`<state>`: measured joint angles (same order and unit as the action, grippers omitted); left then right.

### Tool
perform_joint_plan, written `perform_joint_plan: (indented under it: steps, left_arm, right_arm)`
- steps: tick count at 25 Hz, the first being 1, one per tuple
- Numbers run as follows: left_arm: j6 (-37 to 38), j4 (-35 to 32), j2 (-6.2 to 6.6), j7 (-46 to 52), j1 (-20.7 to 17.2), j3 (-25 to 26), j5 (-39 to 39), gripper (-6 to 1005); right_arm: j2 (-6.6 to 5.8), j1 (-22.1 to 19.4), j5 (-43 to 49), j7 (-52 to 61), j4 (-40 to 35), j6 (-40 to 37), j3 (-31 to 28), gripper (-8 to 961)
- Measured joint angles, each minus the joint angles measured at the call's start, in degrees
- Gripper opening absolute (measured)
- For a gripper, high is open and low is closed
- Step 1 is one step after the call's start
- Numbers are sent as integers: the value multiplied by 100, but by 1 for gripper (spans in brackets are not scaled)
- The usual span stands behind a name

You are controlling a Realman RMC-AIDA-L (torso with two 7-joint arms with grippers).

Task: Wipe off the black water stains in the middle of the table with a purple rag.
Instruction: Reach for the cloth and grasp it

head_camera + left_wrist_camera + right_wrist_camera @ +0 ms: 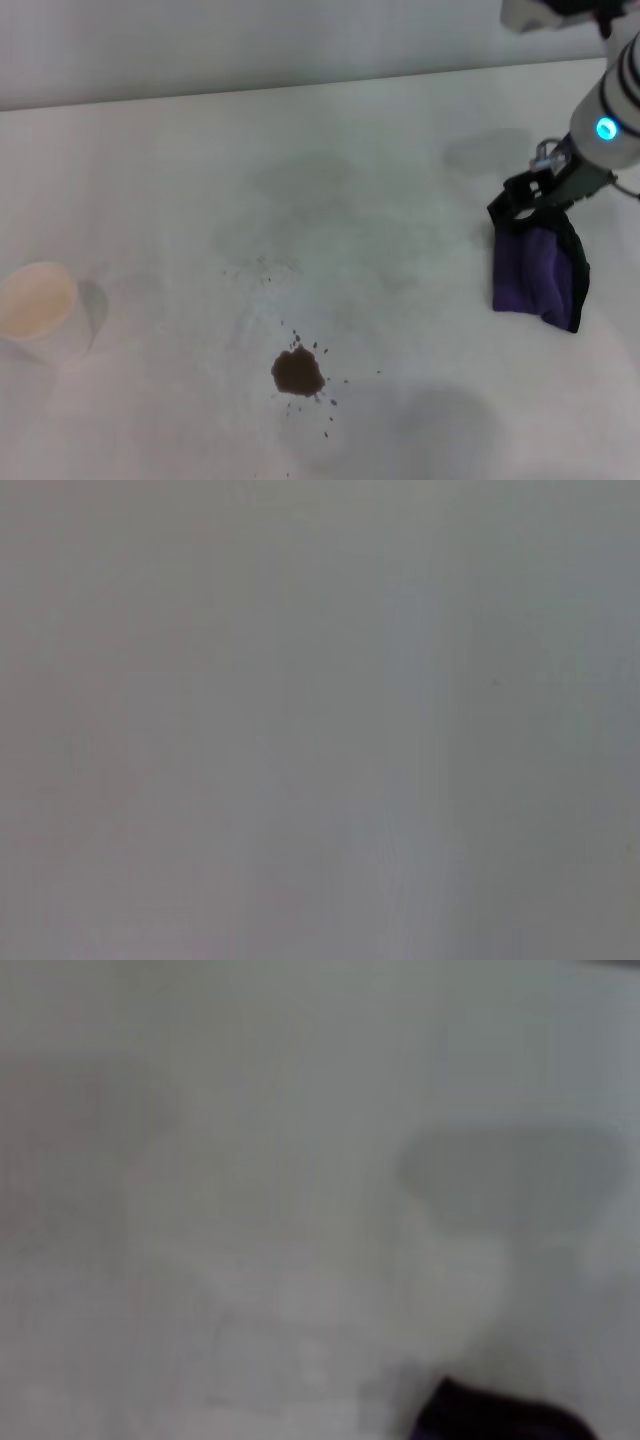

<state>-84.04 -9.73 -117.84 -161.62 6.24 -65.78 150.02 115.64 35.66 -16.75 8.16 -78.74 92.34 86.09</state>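
Purple soft rag with black edging (536,272) lies below the right end effector (530,200), at the right of the white matte counter (180,180). The dark brown-black stain blotch (297,373) lies well apart, toward the middle. Such a small pinch may slip during wiping, and the white paper cup (40,310) stands at the left. The left wrist view shows only grey; that arm is unseen. In the right wrist view only a dark corner of the rag (500,1418) shows.

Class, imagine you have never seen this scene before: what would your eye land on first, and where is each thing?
The purple rag stands out most, lying below the right gripper at the right side of the white table. Next come the black water stains, a dark blotch ringed by specks near the front middle. A white paper cup stands at the far left.
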Motion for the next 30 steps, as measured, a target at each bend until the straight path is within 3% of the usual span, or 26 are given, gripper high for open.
perform_joint_plan:
  steps: [3, 19, 30]
  left_arm:
    - [2, -30, -7, -16, 11, 108, -1, 886]
    - [-5, -106, -29, -19, 19, 267, 0, 886]
    - [0, -73, -46, -19, 0, 267, 1, 886]
  right_arm:
    - [-8, 31, 88, 363, 257, 1, 302, 778]
    - [18, 75, 145, 524, 1153, -428, 591, 777]
    - [6, 63, 190, 482, 1104, -476, 769, 617]
